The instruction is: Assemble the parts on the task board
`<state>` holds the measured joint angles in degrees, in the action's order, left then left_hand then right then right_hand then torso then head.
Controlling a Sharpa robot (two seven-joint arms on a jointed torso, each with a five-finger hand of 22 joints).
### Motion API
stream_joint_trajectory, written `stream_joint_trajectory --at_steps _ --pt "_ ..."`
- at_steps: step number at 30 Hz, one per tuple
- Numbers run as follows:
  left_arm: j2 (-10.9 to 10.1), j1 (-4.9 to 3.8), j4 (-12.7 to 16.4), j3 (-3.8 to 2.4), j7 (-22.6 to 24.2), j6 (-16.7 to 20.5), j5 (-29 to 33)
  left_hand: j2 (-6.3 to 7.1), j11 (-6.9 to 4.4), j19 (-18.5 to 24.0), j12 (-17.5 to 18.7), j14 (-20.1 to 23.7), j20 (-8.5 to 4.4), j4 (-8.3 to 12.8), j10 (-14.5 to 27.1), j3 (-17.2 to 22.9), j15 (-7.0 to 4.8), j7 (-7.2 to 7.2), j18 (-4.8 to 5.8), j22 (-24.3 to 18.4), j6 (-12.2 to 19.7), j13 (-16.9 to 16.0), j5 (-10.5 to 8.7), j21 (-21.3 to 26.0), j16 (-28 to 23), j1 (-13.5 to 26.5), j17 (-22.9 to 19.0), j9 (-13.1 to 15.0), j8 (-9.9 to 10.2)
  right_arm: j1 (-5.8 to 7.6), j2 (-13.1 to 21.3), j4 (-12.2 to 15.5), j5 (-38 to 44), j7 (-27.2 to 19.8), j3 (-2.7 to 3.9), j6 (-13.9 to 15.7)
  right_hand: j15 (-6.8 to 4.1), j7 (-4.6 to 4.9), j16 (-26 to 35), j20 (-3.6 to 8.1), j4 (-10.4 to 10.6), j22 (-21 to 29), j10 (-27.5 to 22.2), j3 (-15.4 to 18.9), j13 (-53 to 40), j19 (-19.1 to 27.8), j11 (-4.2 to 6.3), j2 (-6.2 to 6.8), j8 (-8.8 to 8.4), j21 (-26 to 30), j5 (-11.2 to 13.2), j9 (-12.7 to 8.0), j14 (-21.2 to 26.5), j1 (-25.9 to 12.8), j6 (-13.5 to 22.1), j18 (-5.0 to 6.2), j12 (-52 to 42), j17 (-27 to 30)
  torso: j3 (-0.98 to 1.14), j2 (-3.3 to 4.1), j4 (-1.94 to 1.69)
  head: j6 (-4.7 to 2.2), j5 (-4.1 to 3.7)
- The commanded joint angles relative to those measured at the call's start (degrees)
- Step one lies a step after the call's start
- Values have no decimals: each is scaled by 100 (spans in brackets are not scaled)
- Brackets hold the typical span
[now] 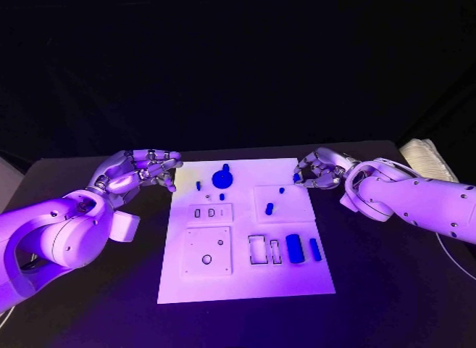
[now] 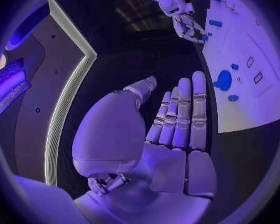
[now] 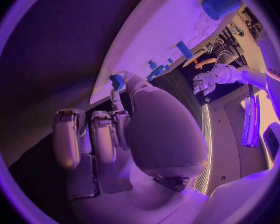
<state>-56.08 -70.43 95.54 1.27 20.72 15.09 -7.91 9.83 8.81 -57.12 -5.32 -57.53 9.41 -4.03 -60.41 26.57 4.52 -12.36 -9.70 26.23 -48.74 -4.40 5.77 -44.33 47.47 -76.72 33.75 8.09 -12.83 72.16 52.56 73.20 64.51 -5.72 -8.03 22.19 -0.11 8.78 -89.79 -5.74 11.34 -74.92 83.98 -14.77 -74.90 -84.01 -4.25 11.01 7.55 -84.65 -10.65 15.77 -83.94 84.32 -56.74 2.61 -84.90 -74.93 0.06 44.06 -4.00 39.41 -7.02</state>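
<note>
The white task board [image 1: 246,232] lies in the middle of the black table [image 1: 394,290], with blue parts [image 1: 294,248] on it. At its far right corner the right hand [image 1: 319,170] pinches a small blue part [image 3: 117,80]. The left hand [image 1: 142,170] hovers beside its left edge, fingers partly curled, holding nothing. Behind the table hangs a dark backdrop [image 1: 238,65].

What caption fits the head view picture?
Two robot hands, left and right, flank a white task board with blue parts.
</note>
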Motion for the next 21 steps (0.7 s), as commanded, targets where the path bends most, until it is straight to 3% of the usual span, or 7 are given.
stream_joint_trajectory --at_steps 1,21 --pt "5 -1 4 -4 37 -117 13 13 -10 36 -38 47 12 -8 41 24 -10 -6 -78 5 27 -9 -19 -36 14 -59 -5 8 12 -11 -3 -13 62 38 -2 -21 -21 -10 -21 11 -8 -1019 221 -51 -1109 -342 39 -77 32 -27 23 3 -606 7 -48 -109 -29 -1507 2 2 2 1 -9" --pt "-2 -2 -12 -4 4 -132 13 9 -6 48 -39 50 15 -23 49 27 -6 -10 -77 10 31 -8 -20 -45 14 -49 -13 8 13 -13 -99 -121 21 67 -2 15 -54 -36 -21 46 50 -1044 255 -247 -1136 -355 63 -158 73 -47 116 -15 -606 -69 -113 -116 -61 -1507 1 3 -5 11 -25"
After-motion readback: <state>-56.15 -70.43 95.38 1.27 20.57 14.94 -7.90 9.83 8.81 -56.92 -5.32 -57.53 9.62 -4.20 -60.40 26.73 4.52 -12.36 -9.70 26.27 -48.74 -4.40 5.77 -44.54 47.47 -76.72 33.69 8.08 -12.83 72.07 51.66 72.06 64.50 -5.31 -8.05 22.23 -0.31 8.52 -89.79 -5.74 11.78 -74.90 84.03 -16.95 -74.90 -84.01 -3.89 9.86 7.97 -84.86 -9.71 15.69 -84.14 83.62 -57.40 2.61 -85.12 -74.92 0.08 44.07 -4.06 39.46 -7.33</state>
